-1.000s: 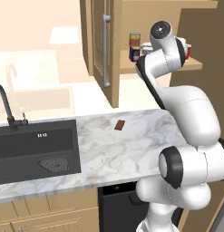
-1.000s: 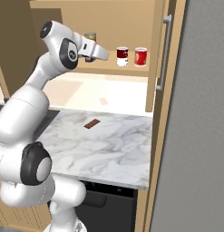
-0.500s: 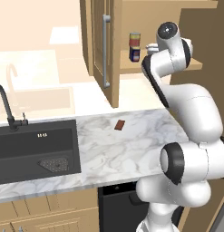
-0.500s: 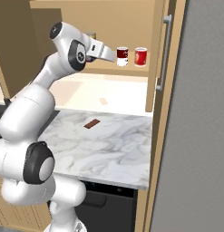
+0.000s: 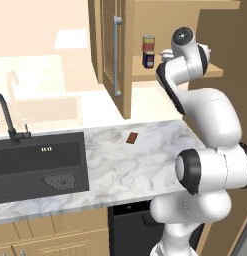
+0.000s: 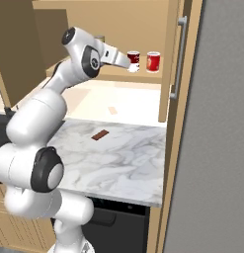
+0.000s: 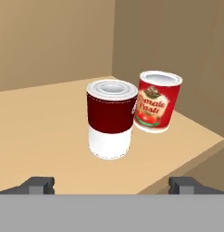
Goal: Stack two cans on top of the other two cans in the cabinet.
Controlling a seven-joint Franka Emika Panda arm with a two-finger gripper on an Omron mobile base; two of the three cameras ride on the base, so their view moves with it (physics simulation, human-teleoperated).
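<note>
Pincer point(image 7: 111, 183) jaws wide apart w/ nothing between, aimed at dark red and white can point(image 7: 110, 119) standing upright mid-shelf in the cabinet point(image 6: 118, 20); bright red can point(image 7: 158, 101) just beside it toward the back corner, shelf point(image 7: 45, 131) bare in front and to one side, front edge near. At shelf's other end, grey-top can point(image 5: 148, 42) sits on dark blue can point(image 5: 148, 59). Vs. earlier, arm has swung across from that stack toward the red pair; brown bar point(image 5: 132, 137) on worktop point(image 5: 135, 165) unmoved.
</note>
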